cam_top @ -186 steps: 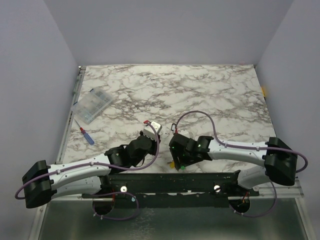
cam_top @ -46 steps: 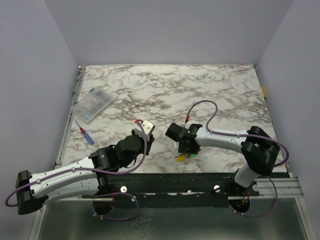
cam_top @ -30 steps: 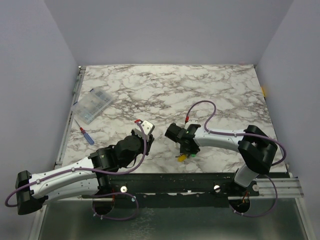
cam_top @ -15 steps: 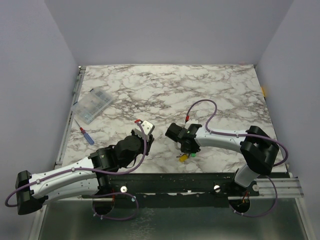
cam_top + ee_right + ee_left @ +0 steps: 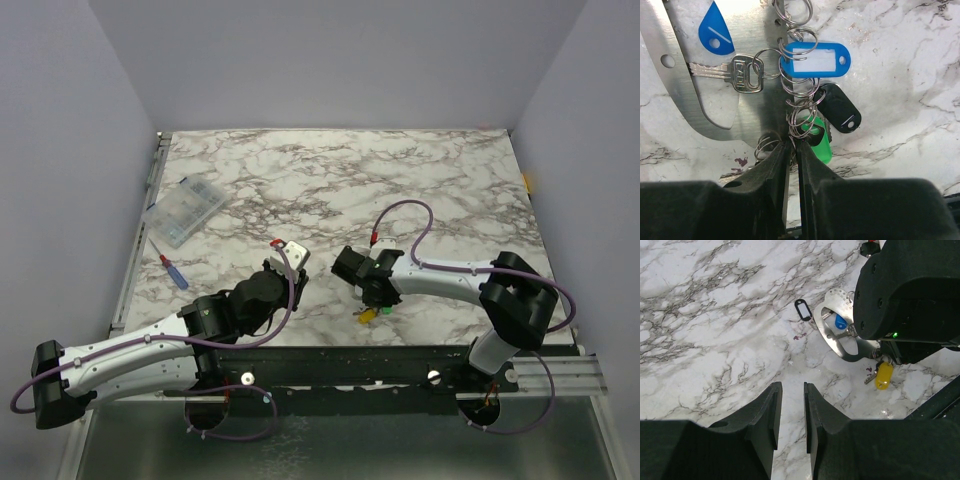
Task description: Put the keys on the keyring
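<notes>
**While the right hand (image 5: 794,145) grips: keys (image 5: 742,74) and keyring (image 5: 799,125)**

Silvery, with blue, black and green tags (image 5: 815,60) strung on separate wire rings along a flat metal plate; keyring pinched tight, mid near edge of desk (image 5: 400,180). Empty left hand (image 5: 790,405), fingers slightly parted. Unchanged from a moment earlier.

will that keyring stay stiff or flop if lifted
Probably stiff: the keyring is a rigid metal plate, so it shouldn't sag from the right gripper. The blue tag and key, threaded loosely, would likely swing.
</notes>
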